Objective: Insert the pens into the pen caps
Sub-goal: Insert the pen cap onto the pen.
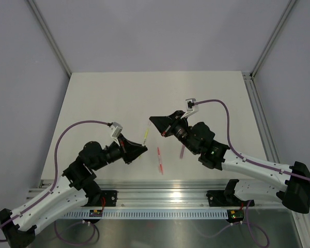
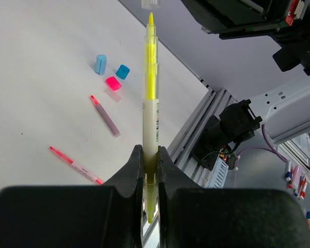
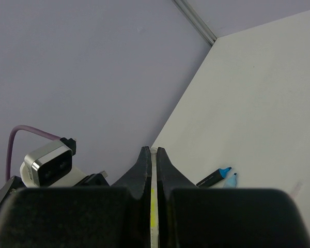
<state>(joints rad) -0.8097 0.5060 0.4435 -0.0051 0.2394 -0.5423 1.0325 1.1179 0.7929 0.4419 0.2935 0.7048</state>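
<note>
Yellow pen point(image 2: 150, 103) is sitting pinched in my left gripper point(image 2: 150, 155). My right gripper point(image 3: 151, 155) is pinching a clear cap point(image 2: 150, 4) just off its tip.

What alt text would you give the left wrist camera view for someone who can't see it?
The left gripper is shut on a yellow pen that points straight up the frame. On the white table behind it lie a light blue cap, a blue cap, a pink cap, a purplish pen and a red-pink pen.
</note>
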